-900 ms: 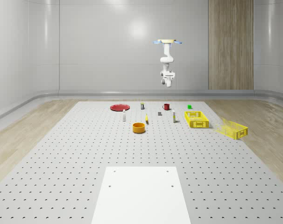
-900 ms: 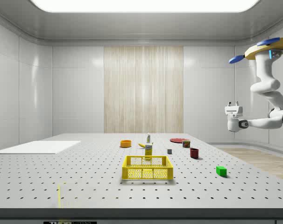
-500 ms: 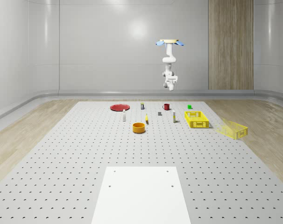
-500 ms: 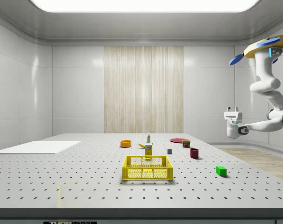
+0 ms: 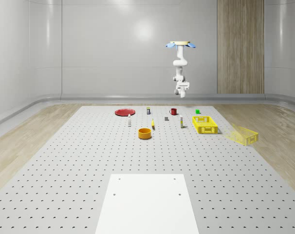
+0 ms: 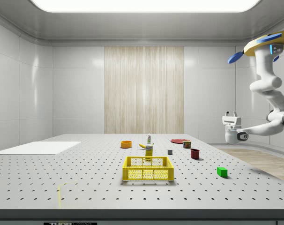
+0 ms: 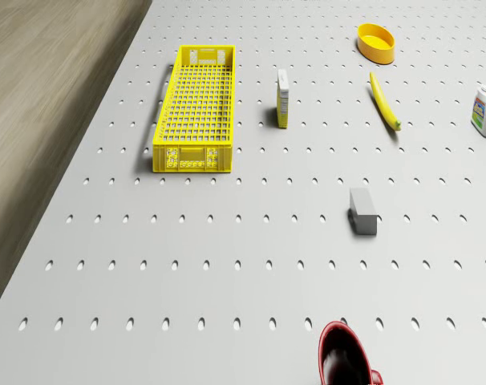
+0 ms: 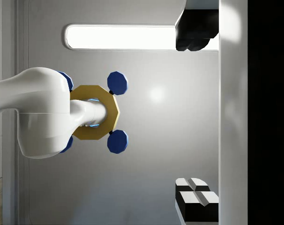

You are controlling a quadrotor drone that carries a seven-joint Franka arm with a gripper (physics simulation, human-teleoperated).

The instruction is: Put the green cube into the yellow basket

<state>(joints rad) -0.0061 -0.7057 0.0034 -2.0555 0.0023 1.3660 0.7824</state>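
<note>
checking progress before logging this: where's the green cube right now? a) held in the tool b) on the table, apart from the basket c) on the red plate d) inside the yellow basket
b: in the side view the green cube sits on the table, to the side view's right of the yellow basket, with the tool high above.

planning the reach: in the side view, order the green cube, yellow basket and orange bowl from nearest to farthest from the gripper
With the gripper held high over the table's far end while the drone hovers:
1. green cube, below it, toward the side view's right
2. yellow basket, mid-table
3. orange bowl, farther toward the side view's left
</note>
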